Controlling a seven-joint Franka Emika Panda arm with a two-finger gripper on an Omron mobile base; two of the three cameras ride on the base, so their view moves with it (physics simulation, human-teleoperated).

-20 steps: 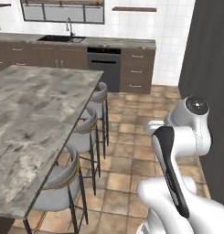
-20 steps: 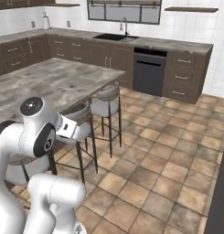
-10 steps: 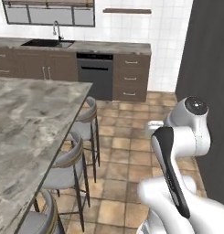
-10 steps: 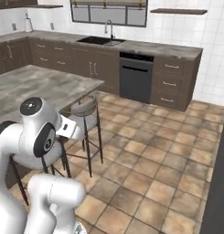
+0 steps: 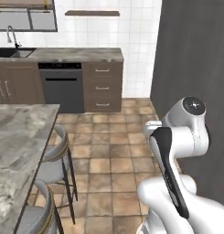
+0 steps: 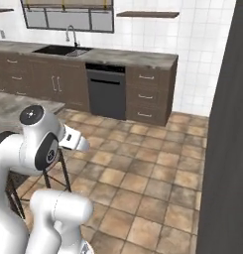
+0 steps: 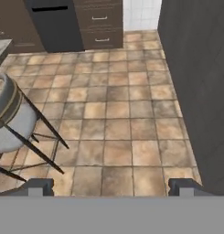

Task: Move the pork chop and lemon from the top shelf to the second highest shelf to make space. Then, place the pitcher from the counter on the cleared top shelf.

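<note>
1. Your arm is folded close above the base, elbow high, with the hand aimed forward and down at the tiled floor (image 7: 113, 128).
2. Your gripper (image 7: 111, 186) has its 2 fingertips (image 7: 38, 186) spread wide apart, with nothing between them.
3. A grey bar stool (image 7: 6, 123) stands near on the left, beside the marble island (image 5: 15, 151).
4. A tall dark panel (image 6: 227, 149) rises on your right.
5. Far ahead, a black dishwasher (image 6: 105, 92) sits under the back counter (image 6: 113, 57).
6. You cannot tell where the pitcher, pork chop or lemon are.
</note>
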